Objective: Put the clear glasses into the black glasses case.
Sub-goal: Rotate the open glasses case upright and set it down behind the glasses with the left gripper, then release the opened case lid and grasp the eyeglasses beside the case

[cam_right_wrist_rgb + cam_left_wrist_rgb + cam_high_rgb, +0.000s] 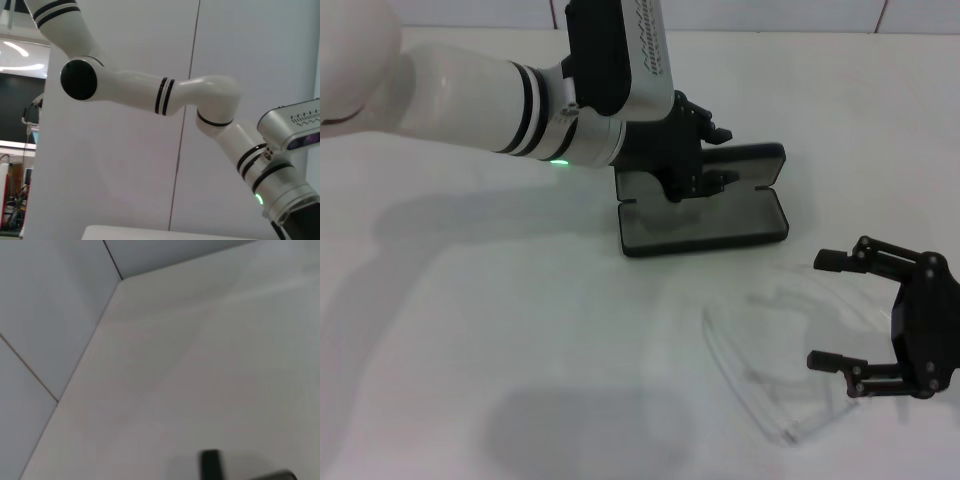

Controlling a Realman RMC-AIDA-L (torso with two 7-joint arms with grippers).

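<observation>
Rightmost, the right gripper point(840, 310), fingers spread wide and empty, faces the clear glasses point(770, 350) lying just leftward, nearer than the left gripper point(695, 185) at the black glasses case point(705, 225).

The black glasses case point(705, 212) is set open toward the back of the counter point(500, 330). The left pincer point(705, 160) is placed over its rear half. The clear glasses point(782, 350) are laid nearer, rightward, apart from it, just beside the right pincer point(835, 310).
</observation>
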